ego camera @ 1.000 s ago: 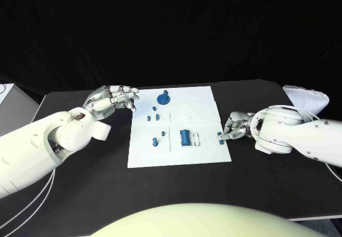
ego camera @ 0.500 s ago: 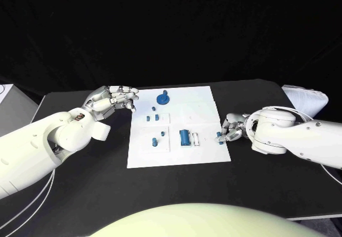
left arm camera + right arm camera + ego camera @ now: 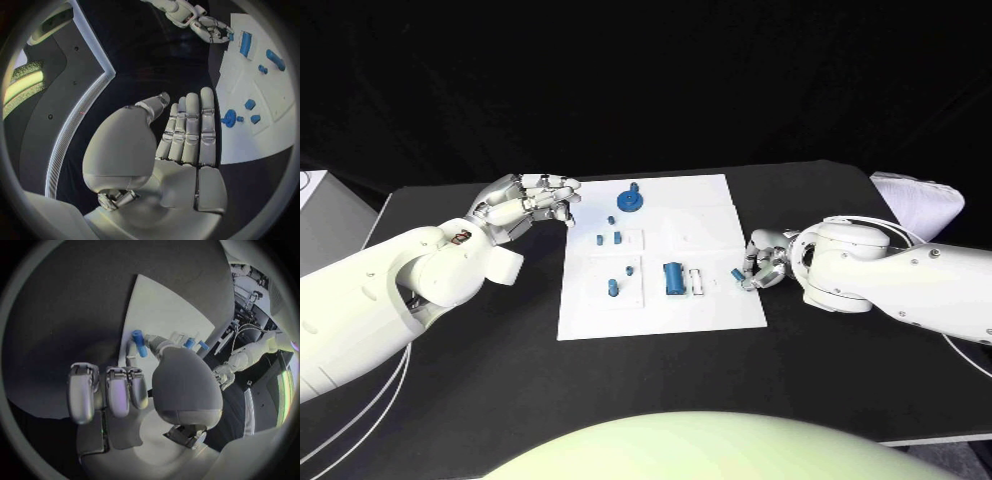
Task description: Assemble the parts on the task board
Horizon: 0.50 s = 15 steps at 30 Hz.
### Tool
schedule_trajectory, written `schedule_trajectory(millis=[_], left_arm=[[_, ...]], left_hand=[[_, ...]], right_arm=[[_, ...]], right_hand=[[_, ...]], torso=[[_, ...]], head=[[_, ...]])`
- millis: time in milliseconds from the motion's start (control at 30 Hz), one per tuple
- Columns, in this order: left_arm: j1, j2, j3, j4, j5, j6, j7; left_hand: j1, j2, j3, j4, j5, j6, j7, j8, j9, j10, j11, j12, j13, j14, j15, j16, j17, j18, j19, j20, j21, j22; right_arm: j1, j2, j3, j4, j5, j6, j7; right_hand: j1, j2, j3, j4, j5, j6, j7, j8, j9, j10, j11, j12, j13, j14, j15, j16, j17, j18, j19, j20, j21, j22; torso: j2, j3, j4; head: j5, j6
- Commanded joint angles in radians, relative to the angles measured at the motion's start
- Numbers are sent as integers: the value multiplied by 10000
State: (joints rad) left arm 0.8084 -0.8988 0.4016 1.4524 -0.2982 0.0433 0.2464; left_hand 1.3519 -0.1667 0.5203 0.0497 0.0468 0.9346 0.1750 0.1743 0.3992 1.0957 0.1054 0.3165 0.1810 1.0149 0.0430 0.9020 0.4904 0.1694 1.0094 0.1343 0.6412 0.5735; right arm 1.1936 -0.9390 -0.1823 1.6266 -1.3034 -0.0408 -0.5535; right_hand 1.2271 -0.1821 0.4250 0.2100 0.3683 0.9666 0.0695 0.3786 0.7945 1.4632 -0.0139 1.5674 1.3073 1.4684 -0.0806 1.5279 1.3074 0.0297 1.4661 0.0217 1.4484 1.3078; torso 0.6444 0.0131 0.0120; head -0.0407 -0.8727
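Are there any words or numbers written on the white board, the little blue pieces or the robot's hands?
None: no words or numbers can be read.
The task board looks plain white, with only faint square outlines.
The blue parts carry no marks that show.
The left hand and right hand show no label; a tiny dark spot on the left arm's wrist is too small to read.

a black table (image 3: 661, 370) fills the middle of the head view, its far edge running from about 9 o'clock to 3 o'clock. behind it, from 10 through 12 to 2 o'clock, hangs a plain black backdrop (image 3: 646, 80). at 9 o'clock, just off the table's corner, stands a pale grey box (image 3: 326, 215). at 3 o'clock a white, ribbed object (image 3: 923, 200) lies at the table's edge; what it is cannot be told
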Motion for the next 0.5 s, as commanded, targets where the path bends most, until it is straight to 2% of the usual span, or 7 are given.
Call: schedule_trajectory(millis=[33, 100, 333, 500], left_arm=[[-7, 13, 3, 11, 13, 179, 120], [-7, 12, 3, 11, 12, 178, 116], [-7, 5, 3, 12, 12, 181, 89], [-7, -5, 3, 15, 7, 186, 55]], left_hand=[[17, 60, -10, 54, 33, -28, -22, -15, 14, -18, -6, 52, 12, -46, -19, 45, 10, 141, 65, 24, -54, -12], [28, 67, -6, 54, 33, -29, -21, -16, 14, -21, -5, 54, 16, -47, -20, 45, 13, 141, 70, 23, -58, -16], [41, 70, -3, 53, 33, -37, -16, -21, 14, -28, -3, 56, 20, -48, -19, 44, 16, 141, 78, 21, -64, -21], [66, 75, -1, 55, 34, -71, 1, -39, 8, -51, 7, 60, 30, -51, -16, 41, 25, 140, 96, 19, -80, -34]], right_arm=[[-86, 0, -56, -42, -173, -99, -70], [-87, -11, -56, -28, -174, -182, -64], [-80, -89, -53, 96, 156, -432, -23], [49, -157, -47, 267, 1162, -720, 20]], right_hand=[[188, 92, 468, -232, 121, 78, -29, -448, -32, 1076, 33, 34, 2635, 857, 18, -18, 1843, -96, 970, -9, 76, 2302], [130, 56, 728, -332, 230, 104, -25, -485, 13, 1076, 36, 34, 2635, 857, 21, -16, 1846, -95, 970, -5, 69, 2301], [-160, -30, 1691, -1014, 1107, 129, 8, -549, 337, 1076, 52, 34, 2635, 864, 36, 3, 1878, -105, 974, 3, 125, 2321], [-650, -173, 1748, -1023, 1100, 137, 21, -597, 440, 1076, 71, 34, 2635, 871, 49, 23, 1912, -113, 976, 15, 168, 2335]], torso=[[-3, 2, 1], [1, 1, 3], [0, 1, 2], [-2, -4, -6]], head=[[4, 1], [1, 1], [14, 1], [17, 1]])
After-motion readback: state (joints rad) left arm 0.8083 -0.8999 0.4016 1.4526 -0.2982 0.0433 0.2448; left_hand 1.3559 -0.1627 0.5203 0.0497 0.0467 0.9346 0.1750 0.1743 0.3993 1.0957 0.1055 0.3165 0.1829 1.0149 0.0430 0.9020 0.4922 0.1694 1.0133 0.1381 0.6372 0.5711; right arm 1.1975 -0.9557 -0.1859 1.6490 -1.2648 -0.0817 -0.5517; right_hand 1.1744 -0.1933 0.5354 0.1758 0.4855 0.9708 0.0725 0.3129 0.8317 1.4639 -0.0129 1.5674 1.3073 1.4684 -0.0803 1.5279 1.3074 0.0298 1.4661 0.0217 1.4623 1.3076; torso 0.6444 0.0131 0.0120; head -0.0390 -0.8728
